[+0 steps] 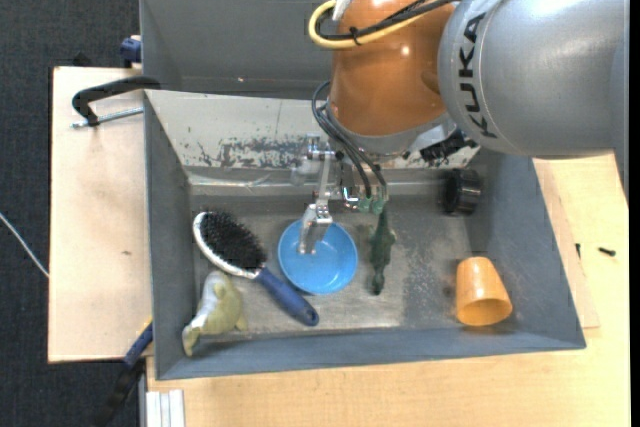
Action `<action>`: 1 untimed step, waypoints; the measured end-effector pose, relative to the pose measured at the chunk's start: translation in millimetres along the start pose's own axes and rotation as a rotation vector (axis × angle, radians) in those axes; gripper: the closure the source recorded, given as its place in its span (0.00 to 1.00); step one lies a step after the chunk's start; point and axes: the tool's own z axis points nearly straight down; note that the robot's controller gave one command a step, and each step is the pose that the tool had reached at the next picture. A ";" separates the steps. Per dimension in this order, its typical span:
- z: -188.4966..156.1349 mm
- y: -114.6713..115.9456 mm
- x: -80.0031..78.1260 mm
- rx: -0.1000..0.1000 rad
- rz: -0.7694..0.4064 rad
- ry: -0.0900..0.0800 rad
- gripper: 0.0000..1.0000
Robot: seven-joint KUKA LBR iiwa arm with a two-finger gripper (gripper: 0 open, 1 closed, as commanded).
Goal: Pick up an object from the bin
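Note:
My gripper [347, 211] hangs under the orange wrist cover near the middle of the bin, open. Its left finger [319, 217] reaches down over the upper rim of a round blue bowl [318, 260]. The right finger [373, 204] stands at the top end of a slim dark green toy figure [379, 255], which lies lengthwise just right of the bowl. Nothing shows between the fingers. A hairbrush [236, 247] with a white head, black bristles and a blue handle lies left of the bowl, its handle running past the bowl's lower-left edge.
An orange cup [480, 292] lies on its side at the front right. A black cylindrical thing [461, 192] sits by the back wall on the right. A crumpled yellow-green thing [217, 310] lies in the front left corner.

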 end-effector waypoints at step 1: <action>136.6 -34.3 -33.7 -0.003 -0.042 -0.014 0.00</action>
